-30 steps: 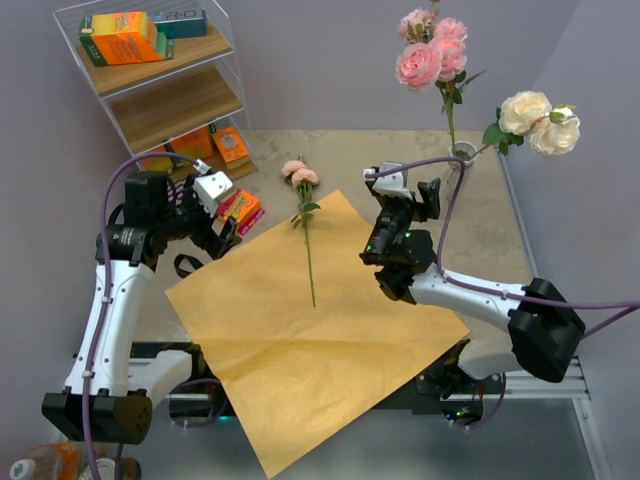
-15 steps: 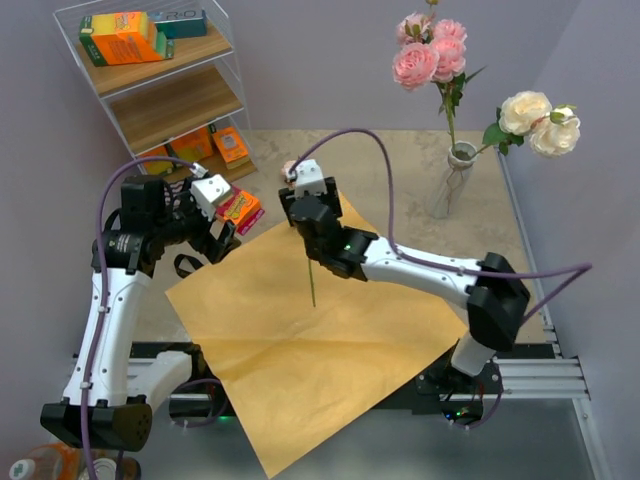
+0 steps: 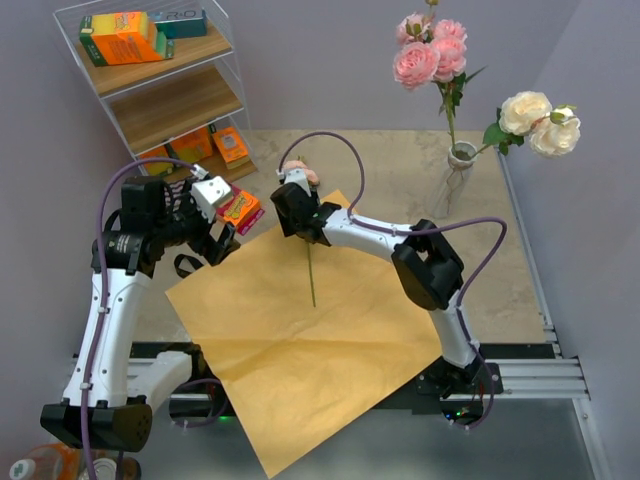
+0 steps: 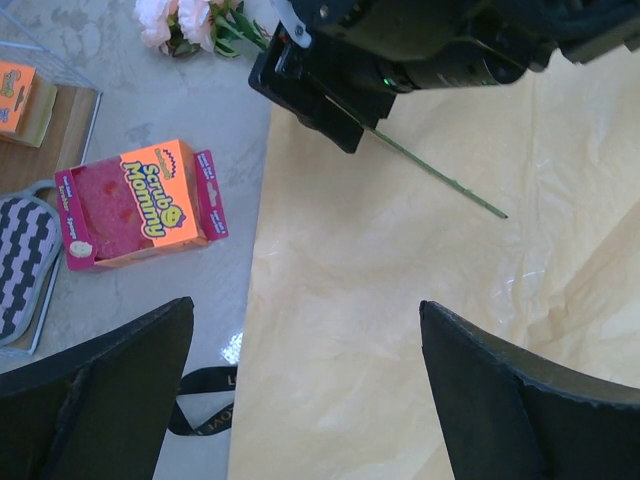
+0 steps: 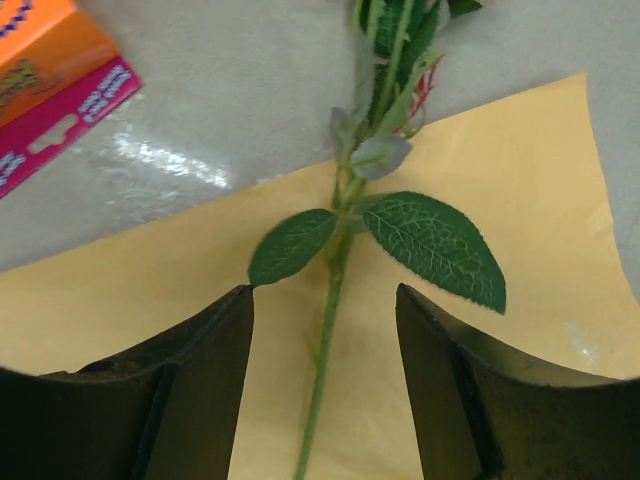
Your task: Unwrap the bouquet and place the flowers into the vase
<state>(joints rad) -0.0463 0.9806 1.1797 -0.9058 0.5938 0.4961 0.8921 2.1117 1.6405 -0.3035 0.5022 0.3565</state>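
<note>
The bouquet is undone: its orange paper (image 3: pixel 300 350) lies flat on the table. One pink flower (image 3: pixel 310 275) lies across it, bloom past the far edge and stem (image 5: pixel 330 300) on the paper. My right gripper (image 3: pixel 293 215) is low over that stem, open, one finger on each side of it (image 5: pixel 324 290), touching nothing. The glass vase (image 3: pixel 452 180) stands at the back right with pink blooms (image 3: pixel 430 55) and cream blooms (image 3: pixel 540 120) in it. Above the paper's left edge my left gripper (image 3: pixel 215 235) hangs open and empty (image 4: pixel 306 303).
A black ribbon (image 4: pixel 205 400) lies on the table by the paper's left edge. A Scrub Mommy box (image 3: pixel 240 208) sits just left of the flower. A clear shelf rack (image 3: pixel 160 80) with boxes stands at the back left.
My right arm has swung left from beside the vase to the flower on the paper, and its jaws have narrowed a little. The left arm has stayed put.
</note>
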